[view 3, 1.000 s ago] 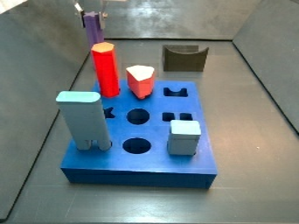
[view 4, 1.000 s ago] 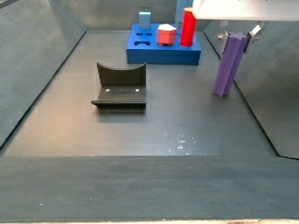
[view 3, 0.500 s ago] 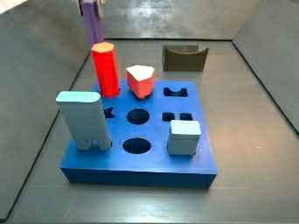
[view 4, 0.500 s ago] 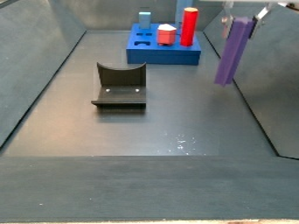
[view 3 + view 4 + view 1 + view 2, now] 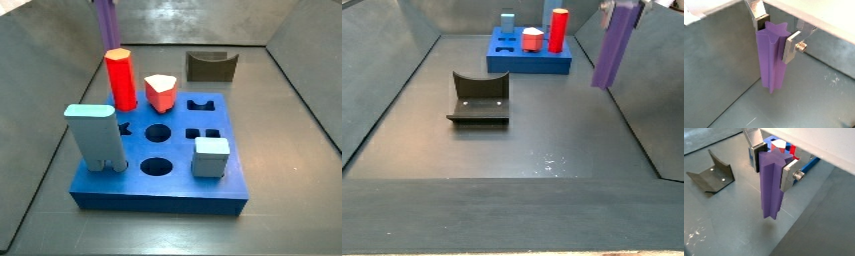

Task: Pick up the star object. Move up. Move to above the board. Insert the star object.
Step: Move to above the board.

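Note:
The star object [image 5: 771, 62] is a tall slim purple prism hanging upright, off the grey floor. My gripper [image 5: 775, 36] is shut on its upper end, with a silver finger [image 5: 791, 46] pressed on each side. The other wrist view shows the same grip, gripper [image 5: 773, 167] on the star object [image 5: 771, 195]. In both side views the star object [image 5: 104, 25] [image 5: 616, 50] reaches the top edge, which cuts off the gripper. The board [image 5: 160, 188] [image 5: 529, 66], a thick blue slab with cut-out holes, lies apart from it, nearer the middle of the floor.
On the board stand a red hexagonal peg [image 5: 120, 80], a pale blue block [image 5: 96, 135], a small pale cube [image 5: 211, 157] and a white and red piece [image 5: 162, 92]. The dark fixture [image 5: 211, 66] [image 5: 480, 98] stands on the floor. Grey walls enclose the floor.
The star object has risen with the gripper, from near the floor to well above it. Nothing on the board has moved.

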